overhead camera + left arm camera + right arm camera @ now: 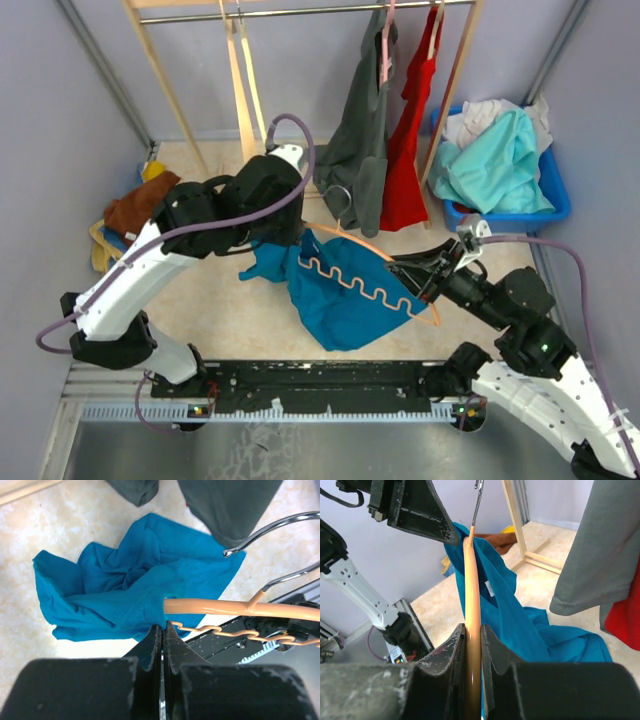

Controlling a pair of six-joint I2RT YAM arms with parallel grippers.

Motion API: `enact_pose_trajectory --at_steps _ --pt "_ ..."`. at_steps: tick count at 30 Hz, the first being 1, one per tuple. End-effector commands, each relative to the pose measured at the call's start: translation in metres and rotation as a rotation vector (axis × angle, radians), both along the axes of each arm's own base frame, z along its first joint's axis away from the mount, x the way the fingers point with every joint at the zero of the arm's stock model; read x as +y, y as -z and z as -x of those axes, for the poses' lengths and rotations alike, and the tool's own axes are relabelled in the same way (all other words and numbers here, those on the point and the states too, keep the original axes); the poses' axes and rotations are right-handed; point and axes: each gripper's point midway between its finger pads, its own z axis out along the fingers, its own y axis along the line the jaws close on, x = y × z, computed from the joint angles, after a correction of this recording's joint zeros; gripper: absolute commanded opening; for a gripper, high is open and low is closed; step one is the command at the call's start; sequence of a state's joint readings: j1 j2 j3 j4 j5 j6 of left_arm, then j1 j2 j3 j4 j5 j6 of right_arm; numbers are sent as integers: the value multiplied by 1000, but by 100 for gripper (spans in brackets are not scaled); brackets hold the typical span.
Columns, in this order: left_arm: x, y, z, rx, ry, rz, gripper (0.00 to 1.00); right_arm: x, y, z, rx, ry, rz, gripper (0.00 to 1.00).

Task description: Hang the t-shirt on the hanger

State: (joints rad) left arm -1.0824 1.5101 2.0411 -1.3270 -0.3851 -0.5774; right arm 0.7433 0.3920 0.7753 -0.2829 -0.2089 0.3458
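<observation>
**A:** Where is the t-shirt (345, 300)?

**B:** It's in the middle of the top view, a teal heap partly lifted off the pale surface (230, 320). Its upper edge is raised toward the centre. The rest sags down and lies crumpled on the surface.

**A:** And the hanger (362, 287)?

**B:** It's held in the air over the cloth, slanting from the centre down toward the lower right. Its wavy bottom bar shows against the teal, and the silver hook (338, 200) points up toward the hanging clothes.

**A:** What about the left fingers (159, 632)?

**B:** They're pressed together with almost no gap, pinching a fold of the teal cloth. In the left wrist view the rounded orange end of the hanger meets the fabric just above their tips.

**A:** The right fingers (462, 636)?

**B:** They're clamped on the hanger's orange arm, one finger on each side, at its lower-right end in the top view. In the right wrist view the bar runs straight up the frame from them, with the shirt draped along its right side.

**A:** Anything nearby?

**B:** A dark grey shirt (360, 140) and a red garment (405, 170) hang at top centre, just behind the hook. A blue bin (555, 200) of pale clothes sits at the upper right.
</observation>
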Motion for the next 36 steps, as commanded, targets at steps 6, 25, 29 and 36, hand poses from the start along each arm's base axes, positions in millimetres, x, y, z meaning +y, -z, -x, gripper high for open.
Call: enact_pose_trajectory --at_steps 6,25,29,36 --pt "-3 -34 3 -47 60 38 3 -23 -52 9 -123 63 -157 0" --pt "6 -3 15 22 74 -16 2 -26 -64 14 -132 52 -85 0" --pt "0 -20 11 -8 87 5 2 -17 -56 14 -105 16 -139 0" --pt "-19 -34 12 -15 154 60 3 -4 -45 10 -84 -21 -186 0"
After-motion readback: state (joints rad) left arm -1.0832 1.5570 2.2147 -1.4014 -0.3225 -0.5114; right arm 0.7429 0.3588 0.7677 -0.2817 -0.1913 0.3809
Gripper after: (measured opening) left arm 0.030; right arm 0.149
